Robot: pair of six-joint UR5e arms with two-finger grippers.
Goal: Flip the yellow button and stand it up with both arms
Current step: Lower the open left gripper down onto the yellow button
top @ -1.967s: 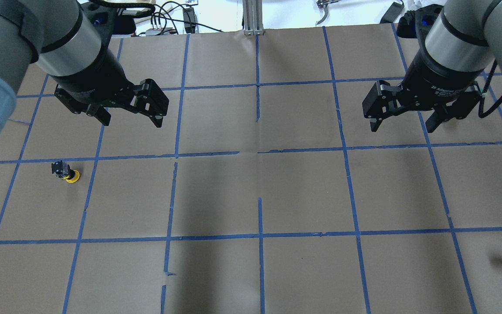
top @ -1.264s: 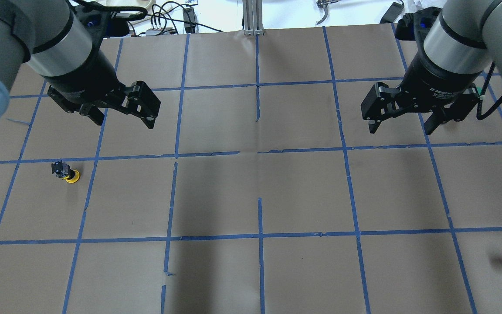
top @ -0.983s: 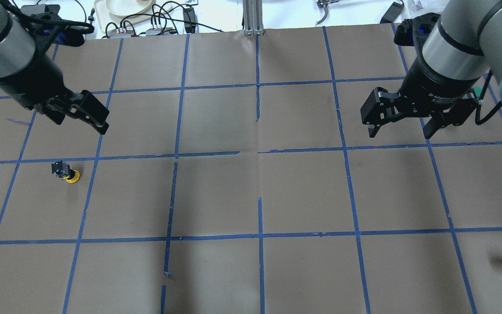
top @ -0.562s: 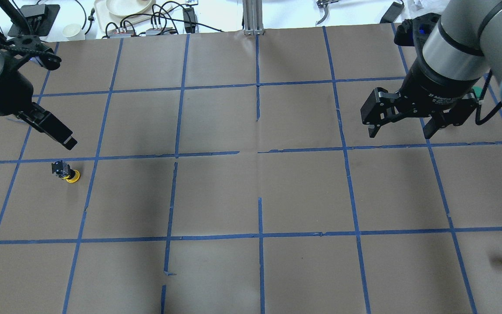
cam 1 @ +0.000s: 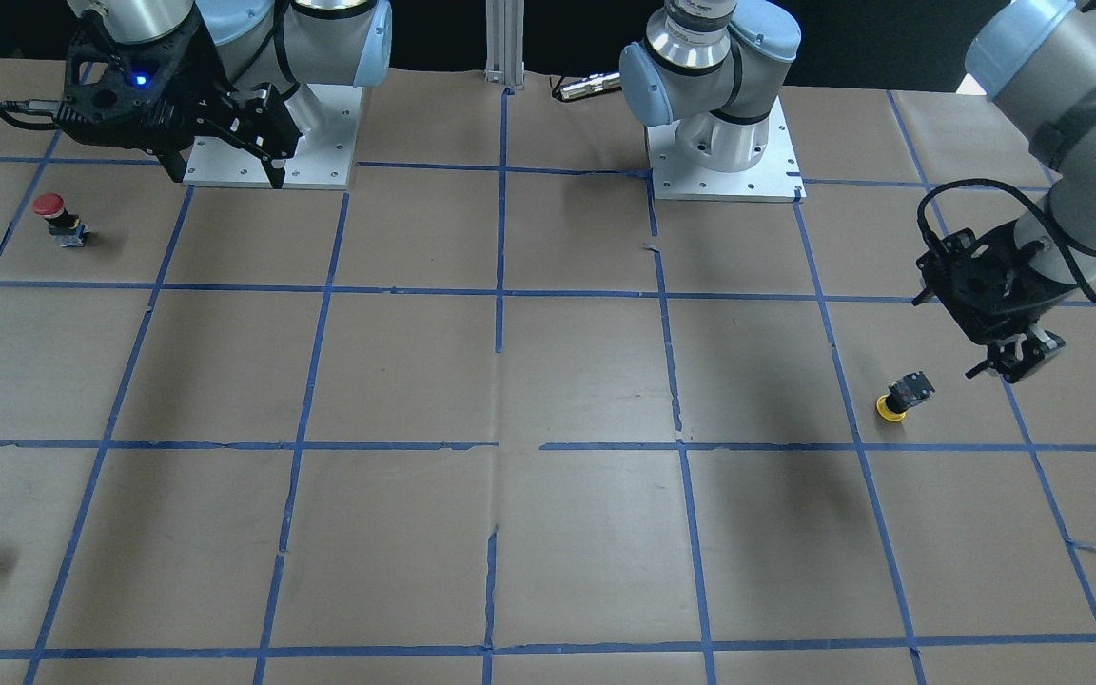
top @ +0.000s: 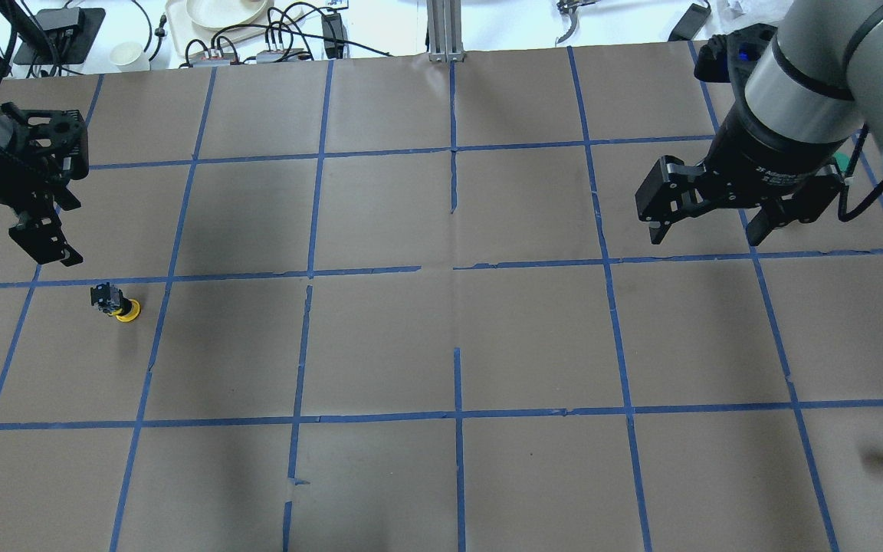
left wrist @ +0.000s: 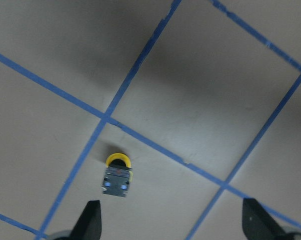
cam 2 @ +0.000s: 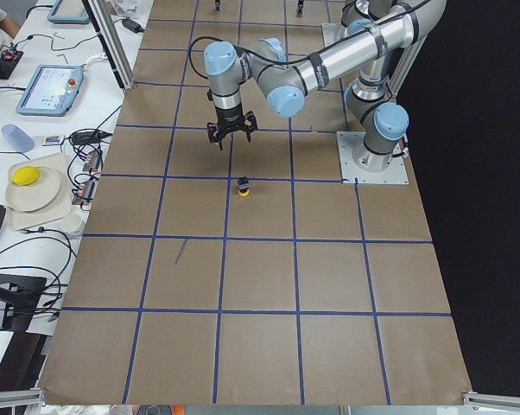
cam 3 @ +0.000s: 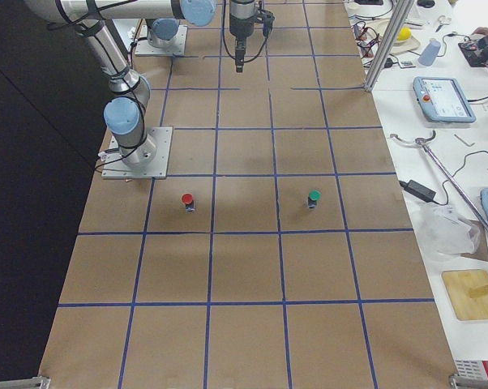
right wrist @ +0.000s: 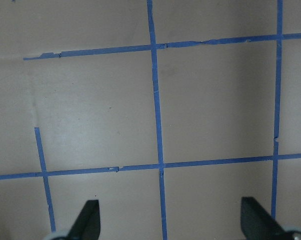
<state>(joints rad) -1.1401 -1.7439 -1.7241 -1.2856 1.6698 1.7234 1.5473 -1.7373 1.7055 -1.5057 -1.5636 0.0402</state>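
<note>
One camera is facing the robot [cam 1: 719,143] across the table [cam 1: 548,381], steeply down; another is looking down from over its shoulders. Two more are watching from the table's ends, far back. Each wrist camera is peering close between its fingers [right wrist: 90,222]: the right gripper [right wrist: 169,210] over taped paper [right wrist: 105,110], the left gripper [left wrist: 171,210] with the yellow button [left wrist: 117,176] just ahead of one finger [left wrist: 92,222], shared with the overhead, front and left-end views.

The yellow button [top: 116,301] stands upside down on the bench [top: 533,337], the left pincer [top: 57,253] hanging near it. The right pincer [top: 702,238] hovers well apart, jaws spread.
</note>
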